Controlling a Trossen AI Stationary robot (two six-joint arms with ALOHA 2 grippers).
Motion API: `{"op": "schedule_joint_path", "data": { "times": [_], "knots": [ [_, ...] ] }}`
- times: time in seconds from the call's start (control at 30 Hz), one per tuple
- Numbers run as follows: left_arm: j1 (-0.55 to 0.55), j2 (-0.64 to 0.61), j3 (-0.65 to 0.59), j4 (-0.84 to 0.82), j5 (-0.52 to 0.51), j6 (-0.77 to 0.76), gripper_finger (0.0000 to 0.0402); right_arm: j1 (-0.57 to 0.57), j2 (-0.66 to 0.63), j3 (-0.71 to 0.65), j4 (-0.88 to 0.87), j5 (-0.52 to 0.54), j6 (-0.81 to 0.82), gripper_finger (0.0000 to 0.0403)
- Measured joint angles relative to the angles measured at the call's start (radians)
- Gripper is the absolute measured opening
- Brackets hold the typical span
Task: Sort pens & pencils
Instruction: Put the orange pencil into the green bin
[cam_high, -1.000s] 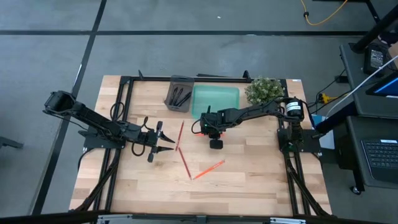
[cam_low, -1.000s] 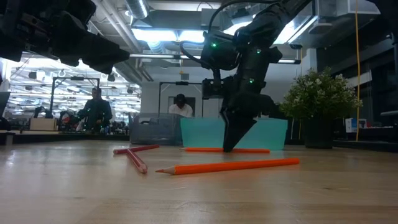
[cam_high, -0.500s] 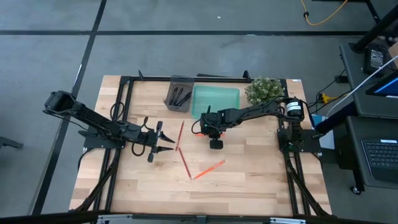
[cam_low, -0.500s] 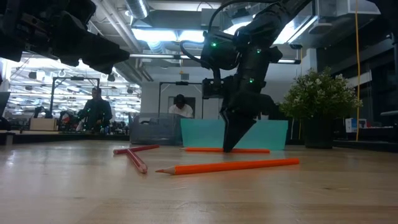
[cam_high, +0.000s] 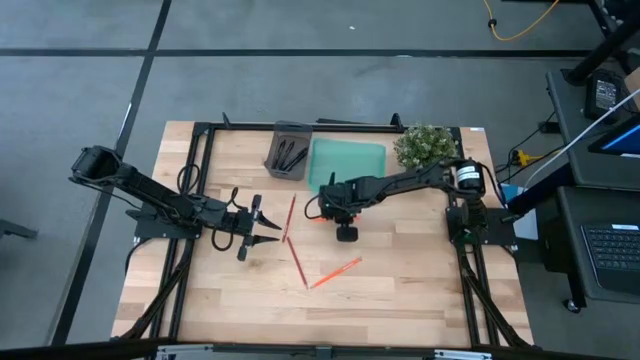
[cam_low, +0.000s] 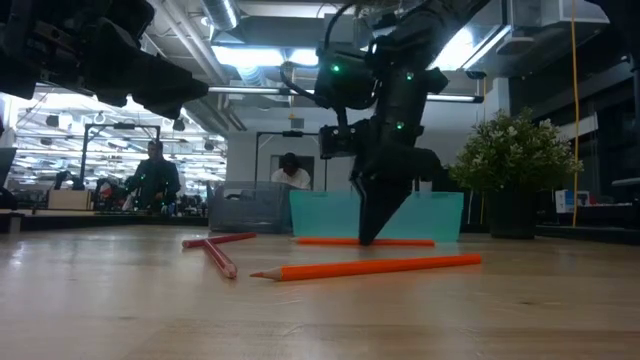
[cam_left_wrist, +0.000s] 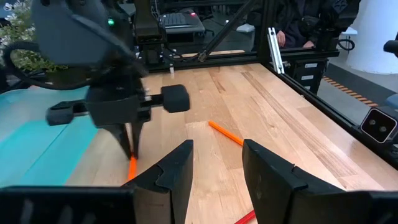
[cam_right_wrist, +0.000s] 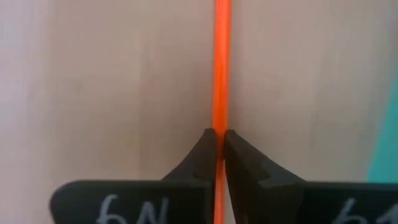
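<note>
My right gripper (cam_low: 366, 237) points down at mid-table, shut on an orange pencil (cam_low: 400, 241) that lies in front of the teal tray (cam_high: 347, 160). A second orange pencil (cam_high: 335, 272) and two red pencils (cam_high: 290, 218) (cam_high: 297, 262) lie flat on the wood nearer the front edge. Black pens (cam_high: 290, 155) lie in the grey tray (cam_high: 288, 133) at the far edge. My left gripper (cam_high: 272, 230) waits open to the left of the red pencils, above the table, touching nothing. My right gripper pinches the middle of the orange pencil's shaft (cam_right_wrist: 221, 121) between its two fingertips (cam_right_wrist: 202, 149). The fingers come from above, pointing steeply down, and lie across the pencil. The pencil is level at the tabletop; I cannot tell whether it is lifted clear.
A potted plant (cam_high: 425, 145) stands at the far right beside the teal tray. A black metal frame (cam_high: 200, 160) runs along the table's edges. Bare wood stretches along the near edge and to the right. People stand in the room beyond the table.
My right arm's wrist has leaned a little toward the table's left, while its fingertips stay at the orange pencil. The pencil lies where it was.
</note>
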Motion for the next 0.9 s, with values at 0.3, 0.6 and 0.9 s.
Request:
{"op": "schedule_joint_path", "data": {
  "times": [0.3, 0.6, 0.9],
  "knots": [
    [0.0, 0.0, 0.0, 0.0, 0.0, 0.0, 0.0132, 0.039, 0.002, 0.031, -0.039, -0.003, 0.0, 0.0016],
    [0.0, 0.0, 0.0, 0.0, 0.0, -0.001, 0.0132, 0.057, -0.001, 0.033, -0.036, 0.005, 0.009, 0.0005],
    [0.0, 0.0, 0.0, 0.0, 0.0, -0.003, 0.0132, 0.057, -0.003, 0.034, -0.035, -0.037, 0.043, 0.0019]
  ]
}}
